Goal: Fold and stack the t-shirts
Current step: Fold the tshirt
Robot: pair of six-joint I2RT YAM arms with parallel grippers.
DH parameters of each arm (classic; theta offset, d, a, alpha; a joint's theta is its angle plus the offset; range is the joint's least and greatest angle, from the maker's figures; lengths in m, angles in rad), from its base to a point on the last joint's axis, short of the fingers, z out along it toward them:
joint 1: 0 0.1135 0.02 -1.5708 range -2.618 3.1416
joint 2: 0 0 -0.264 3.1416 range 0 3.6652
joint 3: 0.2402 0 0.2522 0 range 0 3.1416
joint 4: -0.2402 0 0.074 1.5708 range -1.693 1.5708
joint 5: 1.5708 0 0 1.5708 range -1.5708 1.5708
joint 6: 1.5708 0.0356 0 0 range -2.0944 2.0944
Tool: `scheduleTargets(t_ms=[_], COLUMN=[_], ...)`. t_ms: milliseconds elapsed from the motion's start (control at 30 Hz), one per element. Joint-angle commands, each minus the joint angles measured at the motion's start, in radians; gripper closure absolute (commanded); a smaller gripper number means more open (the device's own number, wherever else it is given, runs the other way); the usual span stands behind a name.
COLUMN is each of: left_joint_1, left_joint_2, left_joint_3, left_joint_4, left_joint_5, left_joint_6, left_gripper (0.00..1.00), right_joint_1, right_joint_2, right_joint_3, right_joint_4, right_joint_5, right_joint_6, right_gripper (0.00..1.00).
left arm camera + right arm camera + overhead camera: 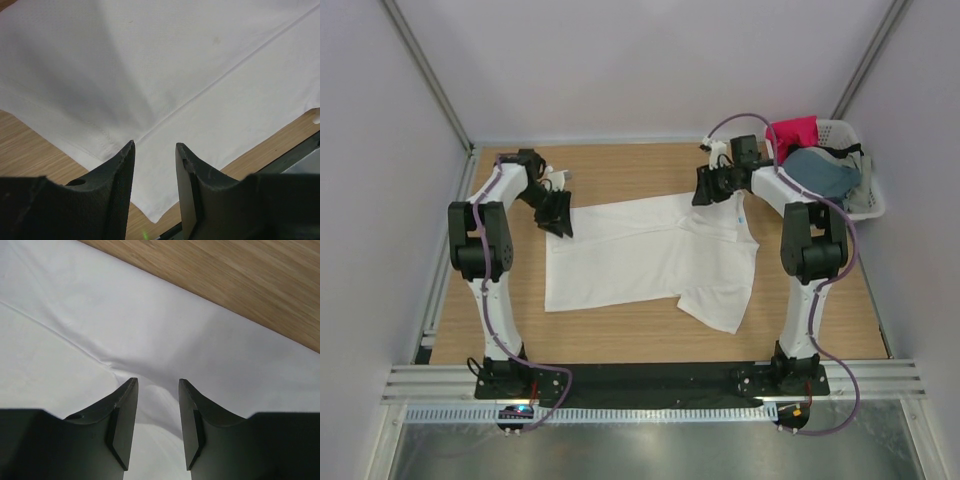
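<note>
A white t-shirt [640, 255] lies partly folded on the wooden table, with a small blue neck label [740, 212] at its right side. My left gripper [560, 222] is at the shirt's far left corner. In the left wrist view its jaws [155, 144] stand apart over the hemmed corner of the white cloth [175, 65]. My right gripper [703, 192] is at the shirt's far right edge, also with its jaws [158, 380] apart. A raised fold of the white cloth [100, 315] sits between them, unpinched. A red-pink t-shirt [795, 132] and a slate blue t-shirt [820, 172] lie in the basket.
The white slotted basket [873, 203] stands at the far right of the table, right behind the right arm. Bare wood [620, 170] shows beyond the shirt and along the near edge [620, 345]. Grey walls close in on both sides and the back.
</note>
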Motion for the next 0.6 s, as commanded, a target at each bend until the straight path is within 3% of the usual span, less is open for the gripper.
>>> scheduleTargets(t_ms=[0,300,567], left_joint_1=[0.004,0.004,0.007], left_joint_2=[-0.001,-0.007,0.031], left_joint_3=[0.000,-0.023,0.027], left_joint_4=[-0.007,0.001,-0.011], left_joint_5=[0.019,0.007,-0.008], left_joint_6=[-0.011,-0.014,-0.017], left_gripper=[0.61,0.60,0.60], right_joint_1=[0.022,0.038,0.084], right_joint_2=[0.037,0.107,-0.001], right_joint_3=[0.033,0.087,-0.023], right_joint_4=[0.029,0.029,-0.016], right_joint_5=[-0.019,-0.016,-0.026], right_joint_6=[0.021,0.030,0.021], right_gripper=[0.56,0.56,0.58])
